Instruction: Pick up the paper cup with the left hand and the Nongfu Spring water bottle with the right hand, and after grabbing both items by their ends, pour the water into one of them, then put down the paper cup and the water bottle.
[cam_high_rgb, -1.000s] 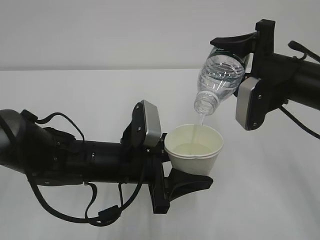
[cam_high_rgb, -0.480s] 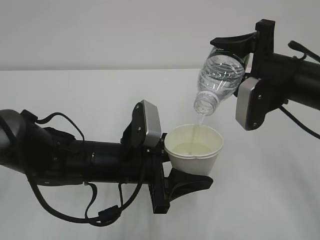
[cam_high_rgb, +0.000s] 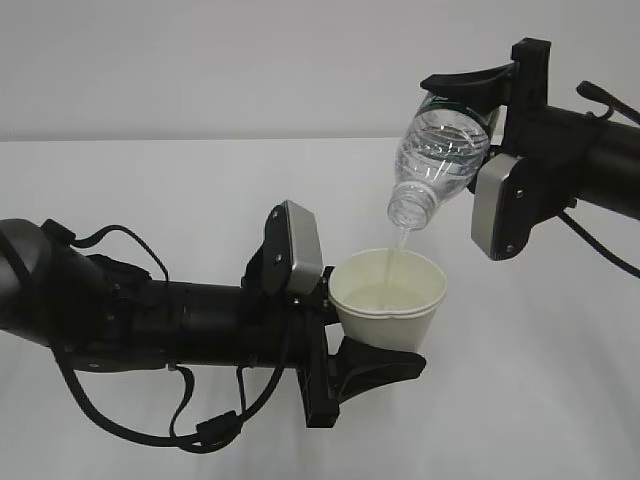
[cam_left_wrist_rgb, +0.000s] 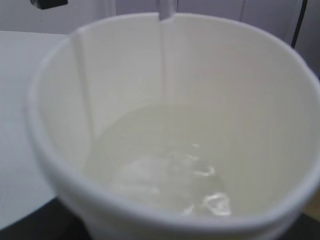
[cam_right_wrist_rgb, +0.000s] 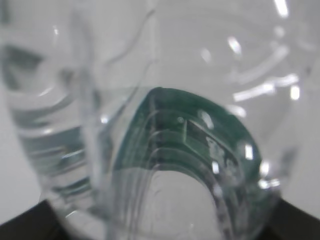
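Nearest my camera, the left hand (cam_high_rgb: 385, 335) reaches in from the lower left of the exterior view, its black arm trailing looped cables and carrying a grey plate (cam_high_rgb: 300, 247) at the wrist. Its jaws are clamped around the lower part of the paper cup (cam_high_rgb: 387, 300), one black finger (cam_high_rgb: 375, 367) showing beneath the cup's base, and the cup sits upright and clear of the white table (cam_high_rgb: 150, 190).

From the left wrist view I look straight down into the paper cup (cam_left_wrist_rgb: 165, 125): the pale cream inside is partly filled, and the water (cam_left_wrist_rgb: 170, 175) ripples where a thin stream falls into it from above.

Just above and behind the cup, the Nongfu Spring water bottle (cam_high_rgb: 437, 160) hangs tilted, neck down and to the left, its open mouth directly over the cup's rim but not touching it. A narrow thread of water (cam_high_rgb: 400, 240) runs from the mouth into the cup.

Farther back on the right, the right hand (cam_high_rgb: 470, 110) holds the bottle by its base end, its upper black finger (cam_high_rgb: 465, 82) lying across the top, with a silver-grey plate (cam_high_rgb: 497, 205) below. In the right wrist view the clear ribbed bottle (cam_right_wrist_rgb: 150, 120) fills the frame, its dark green label (cam_right_wrist_rgb: 185, 135) blurred through the plastic.

Beyond it all stands a plain pale wall (cam_high_rgb: 250, 60).
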